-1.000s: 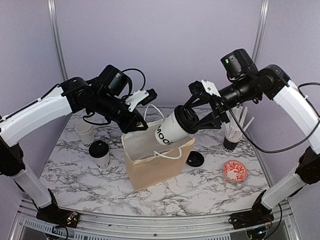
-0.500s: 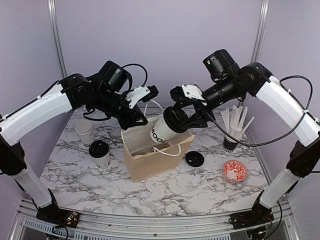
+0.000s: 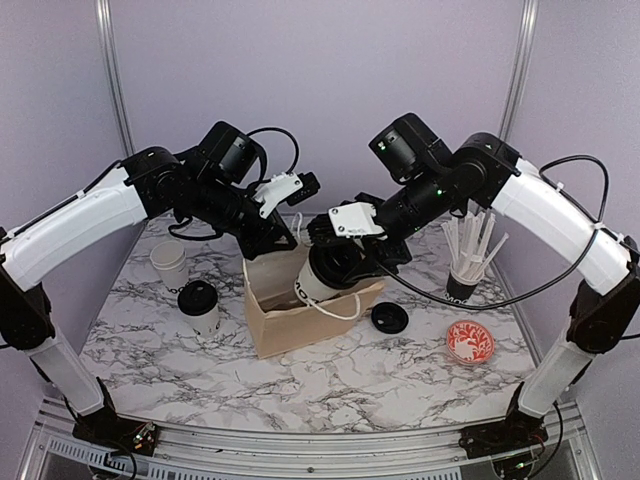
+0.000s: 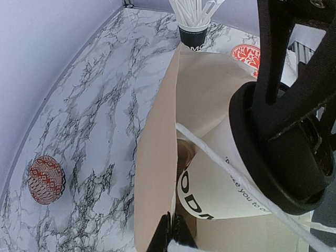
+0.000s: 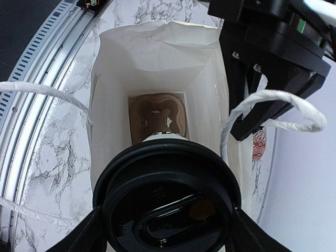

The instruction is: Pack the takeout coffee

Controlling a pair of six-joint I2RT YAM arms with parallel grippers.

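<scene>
A brown paper bag [image 3: 300, 325] stands open mid-table. My left gripper [image 3: 275, 237] is shut on its back-left rim, and the left wrist view shows the fingers [image 4: 169, 235] pinching the bag wall [image 4: 155, 168]. My right gripper [image 3: 338, 262] is shut on a white takeout coffee cup [image 3: 318, 280] with a black lid. It holds the cup tilted, base inside the bag mouth. The right wrist view shows the lid [image 5: 168, 205] above the bag's interior [image 5: 157, 73]. A second lidded cup [image 3: 201, 306] stands left of the bag.
An unlidded white cup [image 3: 170, 266] stands at the far left. A loose black lid [image 3: 390, 318] lies right of the bag. A dark cup of white sticks [image 3: 463, 272] and a red-patterned bowl [image 3: 470, 342] sit to the right. A brown cardboard insert [image 5: 157, 118] lies on the bag's floor.
My right gripper has carried the cup left and down, from above the bag's right rim into its mouth. My left gripper has kept its hold on the rim.
</scene>
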